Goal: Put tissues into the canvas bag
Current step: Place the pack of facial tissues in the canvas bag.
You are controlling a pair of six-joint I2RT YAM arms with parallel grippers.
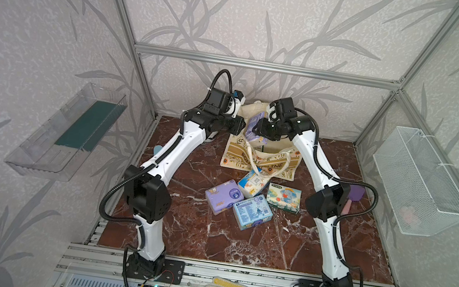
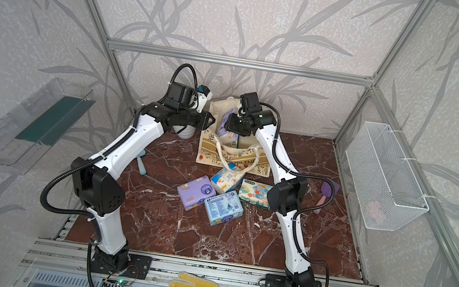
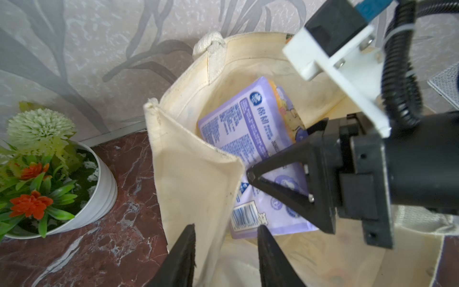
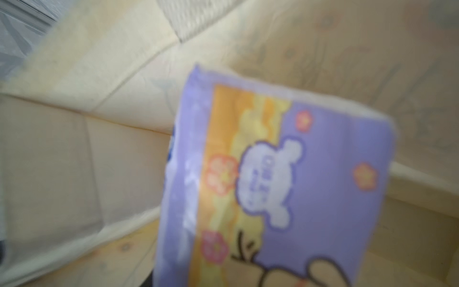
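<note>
One purple tissue pack: clamped by our right gripper inside the twelve-o'clock canvas bag. Left gripper straddles its rim, fingers apart. We judge release comes next.

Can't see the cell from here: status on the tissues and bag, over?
Right gripper shut on purple pack, pack partly inside canvas bag. Left gripper open, astride bag wall. Nothing seen blocking bag mouth.

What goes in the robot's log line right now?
phase: placing | right gripper: jaws shut on purple tissue pack, inside canvas bag mouth | left gripper: jaws open astride bag rim
</note>
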